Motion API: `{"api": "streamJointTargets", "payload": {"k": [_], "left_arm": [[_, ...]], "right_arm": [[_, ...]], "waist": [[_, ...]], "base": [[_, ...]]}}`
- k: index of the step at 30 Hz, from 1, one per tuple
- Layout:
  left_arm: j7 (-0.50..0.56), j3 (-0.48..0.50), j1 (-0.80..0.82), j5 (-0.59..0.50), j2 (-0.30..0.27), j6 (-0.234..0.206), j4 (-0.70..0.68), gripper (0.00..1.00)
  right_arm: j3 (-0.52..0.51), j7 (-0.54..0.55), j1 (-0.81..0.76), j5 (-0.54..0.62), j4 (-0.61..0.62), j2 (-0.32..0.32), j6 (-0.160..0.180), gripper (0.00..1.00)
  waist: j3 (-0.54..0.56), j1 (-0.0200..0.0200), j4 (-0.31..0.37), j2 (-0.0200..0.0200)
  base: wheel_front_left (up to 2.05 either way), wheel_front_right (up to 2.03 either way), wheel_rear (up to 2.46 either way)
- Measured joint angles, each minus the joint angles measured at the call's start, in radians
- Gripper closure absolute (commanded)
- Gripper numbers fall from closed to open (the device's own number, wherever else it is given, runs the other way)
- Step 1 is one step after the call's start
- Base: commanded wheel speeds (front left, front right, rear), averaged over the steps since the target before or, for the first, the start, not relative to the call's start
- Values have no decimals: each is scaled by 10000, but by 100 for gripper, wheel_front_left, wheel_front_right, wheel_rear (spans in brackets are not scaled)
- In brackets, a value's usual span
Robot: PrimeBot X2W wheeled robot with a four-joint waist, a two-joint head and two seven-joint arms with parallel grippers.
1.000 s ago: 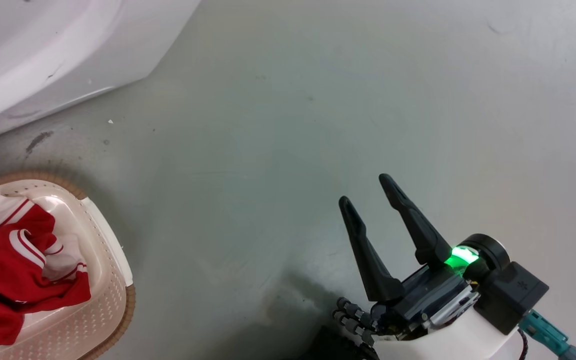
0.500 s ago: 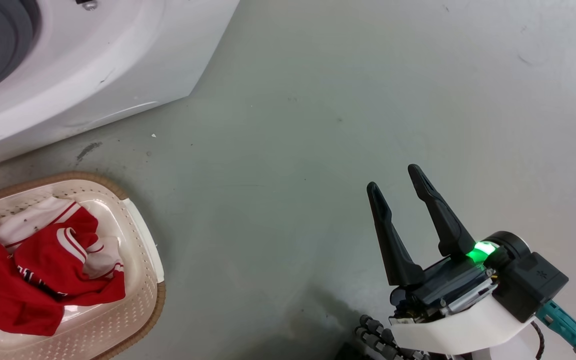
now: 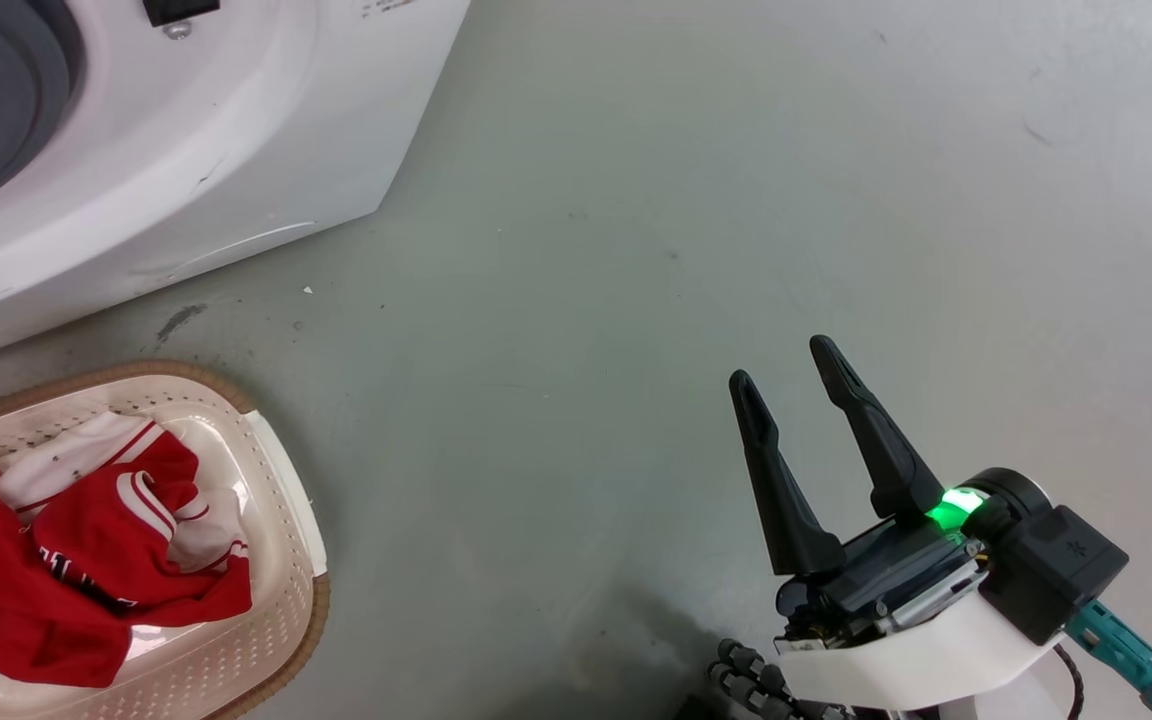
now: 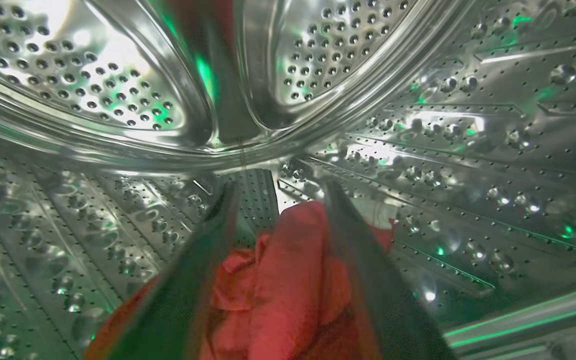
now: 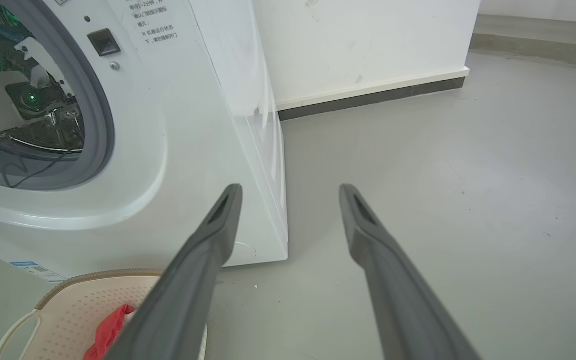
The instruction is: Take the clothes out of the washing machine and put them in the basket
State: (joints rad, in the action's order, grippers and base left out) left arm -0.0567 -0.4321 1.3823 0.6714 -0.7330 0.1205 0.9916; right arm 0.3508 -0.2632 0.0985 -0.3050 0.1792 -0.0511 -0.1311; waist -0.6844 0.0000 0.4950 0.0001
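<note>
The white washing machine (image 3: 186, 150) stands at the upper left of the head view. Inside its steel drum (image 4: 468, 150), my left gripper (image 4: 278, 187) is open, its blurred fingers on either side of a bunched red garment (image 4: 288, 280) on the drum floor. The cream basket (image 3: 286, 520) sits on the floor in front of the machine and holds red and white clothes (image 3: 86, 560). My right gripper (image 3: 781, 362) hovers open and empty over the bare floor, well to the right of the basket. In the right wrist view the right gripper (image 5: 290, 190) points past the machine's corner (image 5: 178, 125).
Grey floor (image 3: 636, 250) stretches to the right of the machine. A white wall with a dark skirting (image 5: 368, 95) stands behind. My left arm's wrist, with a green light (image 5: 30, 97), shows through the porthole. The basket (image 5: 83, 300) with red cloth (image 5: 110, 330) lies below the porthole.
The head camera has shifted, so more of the washing machine and basket shows. The right gripper stays open and keeps its pose. The clothes in the basket have not moved.
</note>
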Motion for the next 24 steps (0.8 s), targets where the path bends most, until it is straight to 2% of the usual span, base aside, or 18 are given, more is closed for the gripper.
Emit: {"api": "streamJointTargets", "payload": {"k": [7, 11, 17, 24], "left_arm": [[1392, -46, 261, 435, 128, 27, 138, 0], [2679, -201, 591, 474, -146, 38, 253, 0], [4266, -773, 1010, 228, -21, -65, 291, 0], [5415, -1358, 1566, -270, 46, -343, 182, 0]], "right_arm": [[242, 0, -30, -107, 21, 0, 0, 0], [397, 0, -174, -219, 23, -4, 0, 0], [261, 0, -571, -247, 142, -2, 0, 0], [267, 0, -1003, -305, 355, -2, 0, 0]], "waist": [[-75, 0, 280, 0], [-203, 0, 589, 0], [-486, 0, 759, 0], [-816, 0, 710, 0]], "base": [[0, 0, 0], [0, 0, 0], [0, 0, 0], [0, 0, 0]]}}
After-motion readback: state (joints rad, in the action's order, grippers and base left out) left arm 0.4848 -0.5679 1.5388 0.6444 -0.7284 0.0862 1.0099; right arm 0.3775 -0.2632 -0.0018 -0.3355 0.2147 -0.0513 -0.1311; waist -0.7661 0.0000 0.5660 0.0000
